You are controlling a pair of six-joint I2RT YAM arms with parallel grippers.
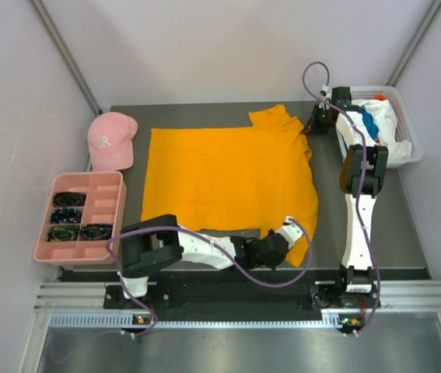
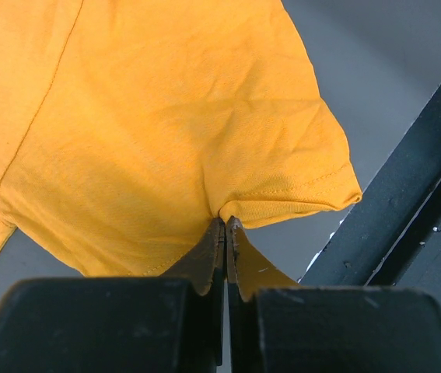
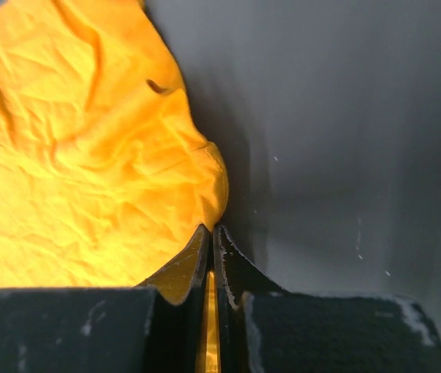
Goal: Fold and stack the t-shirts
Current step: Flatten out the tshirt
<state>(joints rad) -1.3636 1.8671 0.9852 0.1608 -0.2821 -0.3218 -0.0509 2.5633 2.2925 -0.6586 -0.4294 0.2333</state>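
Observation:
The orange-yellow t-shirt lies spread flat on the dark table, its sleeves toward the right. My left gripper is shut on the hem of the near sleeve; the left wrist view shows the jaws pinching that sleeve at its edge. My right gripper is shut on the edge of the far shoulder, with cloth showing between the jaws. White and teal-blue t-shirts lie bunched in the basket at the back right.
A white basket stands at the back right. A pink cap lies at the back left. A pink divided tray with dark items sits at the near left. A black rail runs along the table's near edge.

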